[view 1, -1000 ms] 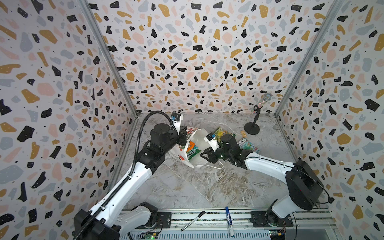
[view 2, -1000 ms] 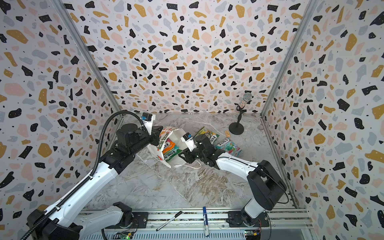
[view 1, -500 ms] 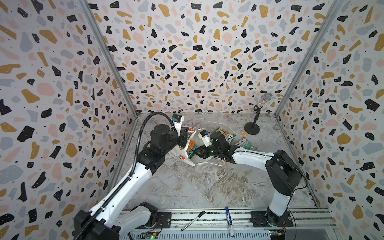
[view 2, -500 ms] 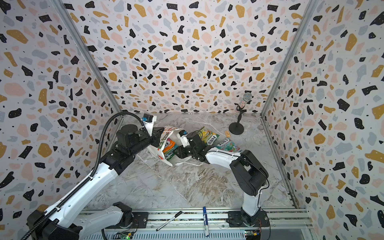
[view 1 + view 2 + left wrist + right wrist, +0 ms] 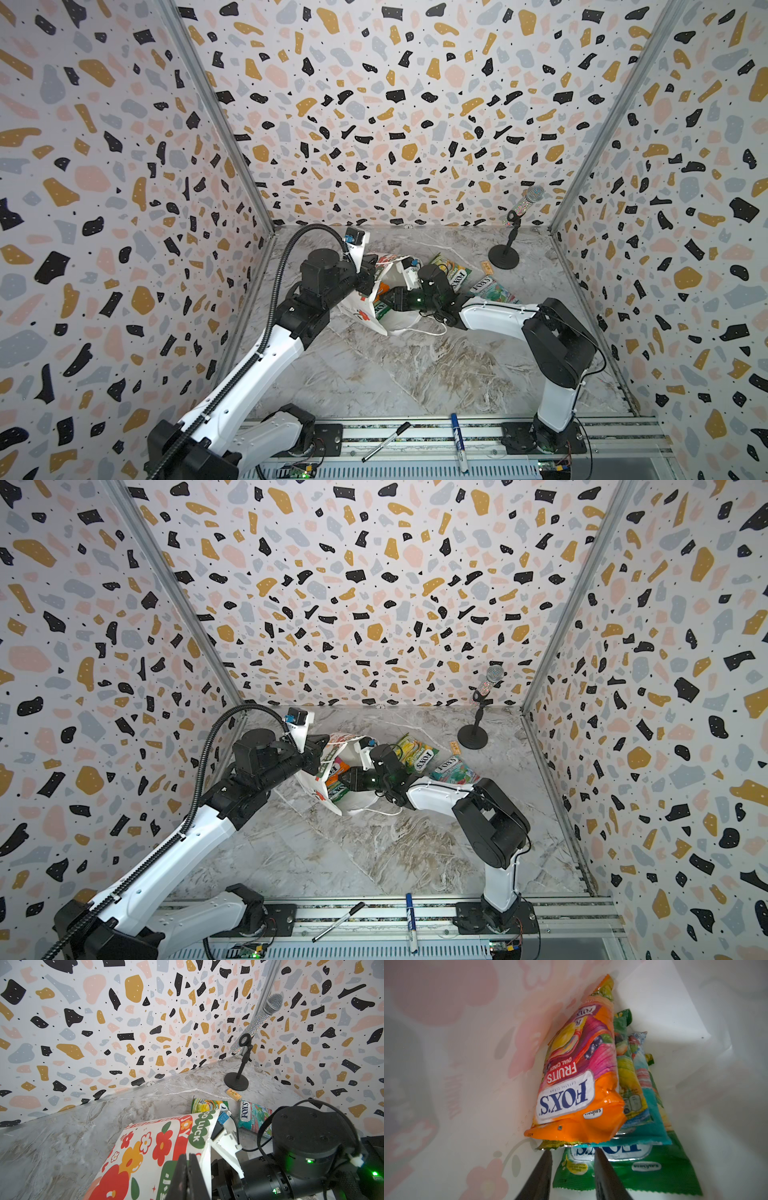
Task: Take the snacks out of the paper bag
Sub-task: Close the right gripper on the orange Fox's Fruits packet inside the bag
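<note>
Left gripper [image 5: 190, 1167] clamped on bag [image 5: 145, 1147] rim. Right gripper [image 5: 572, 1152] inside bag, jaws apart at end of green packet [image 5: 643, 1172] (orange packet [image 5: 577, 1076] stacked over it).

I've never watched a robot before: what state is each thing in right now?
Paper bag, on its side, mouth held open.
Left gripper, shut on the bag's rim.
Right gripper, open, inside the bag at the packets' ends.
Packets in the bag, stacked, not yet out.
Green-yellow packet, out, flat on table.
Teal packet, out, flat on table.
Microphone, clipped at a slant in its stand.
</note>
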